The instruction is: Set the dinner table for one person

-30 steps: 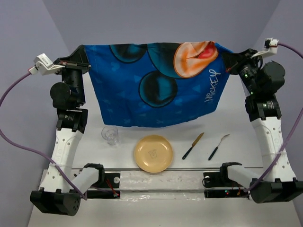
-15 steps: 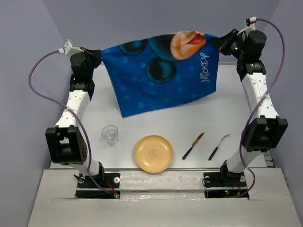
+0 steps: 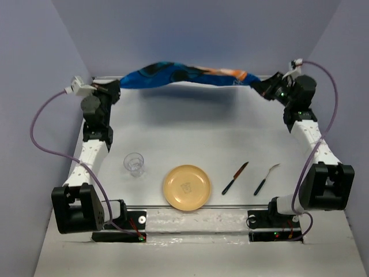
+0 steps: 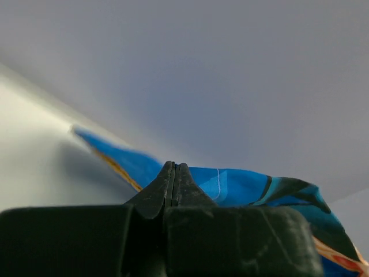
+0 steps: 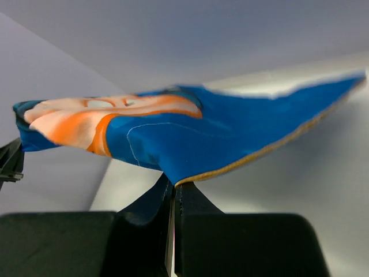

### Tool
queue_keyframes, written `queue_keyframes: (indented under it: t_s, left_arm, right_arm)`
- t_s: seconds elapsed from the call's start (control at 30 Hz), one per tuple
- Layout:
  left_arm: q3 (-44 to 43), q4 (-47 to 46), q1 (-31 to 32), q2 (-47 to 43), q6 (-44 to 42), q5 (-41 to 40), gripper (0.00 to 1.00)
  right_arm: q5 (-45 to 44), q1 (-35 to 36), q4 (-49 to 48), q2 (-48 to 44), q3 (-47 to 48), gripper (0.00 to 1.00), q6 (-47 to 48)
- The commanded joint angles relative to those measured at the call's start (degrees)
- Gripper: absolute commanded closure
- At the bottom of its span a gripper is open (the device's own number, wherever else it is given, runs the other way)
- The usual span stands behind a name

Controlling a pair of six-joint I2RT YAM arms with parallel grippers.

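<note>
The blue cartoon-mouse placemat hangs stretched between both grippers along the far edge of the white dinner table. My left gripper is shut on its left corner; the cloth shows beyond the closed fingertips. My right gripper is shut on its right corner, and the cloth spreads just above the jaws. A yellow plate, a clear glass, a knife and a fork lie near the front edge.
Grey-violet walls close in the table at the back and both sides. A metal rail runs along the front by the arm bases.
Both arms have carried the placemat away from the camera and down, still well above the table; it went from hanging spread high to a lower, bunched strip.
</note>
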State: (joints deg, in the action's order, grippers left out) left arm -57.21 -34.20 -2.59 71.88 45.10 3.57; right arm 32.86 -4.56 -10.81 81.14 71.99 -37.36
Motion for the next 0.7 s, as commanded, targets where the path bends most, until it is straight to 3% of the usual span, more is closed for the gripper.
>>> queue_keyframes:
  t_s: [0.0,0.2,0.3,0.47,0.67]
  left_arm:
    - [19.2,-7.4,-0.9,-2.8,3.8,-2.3,1.0]
    - [30.2,-11.9,-1.3,0.2,5.3,-4.3,0.98]
    - [31.5,-12.4,-1.4,1.9,5.3,-3.8,0.86]
    - [33.9,-12.7,-1.5,-1.2,6.0,-4.2,0.76]
    - [37.9,-11.9,-2.7,-6.1,7.6,-3.8,0.55]
  right_arm:
    - [-0.4,-0.3,-6.9,0.3,-14.8,1.0,0.7]
    - [-2.0,-0.3,-12.2,5.1,-28.0,1.0,1.2]
    - [-2.1,-0.8,-12.3,7.4,-30.3,1.0,1.9]
    - [-4.9,-0.8,-11.4,5.0,-35.4,1.0,2.3]
    - [-8.8,-0.8,-9.6,2.2,-41.6,0.92,2.2]
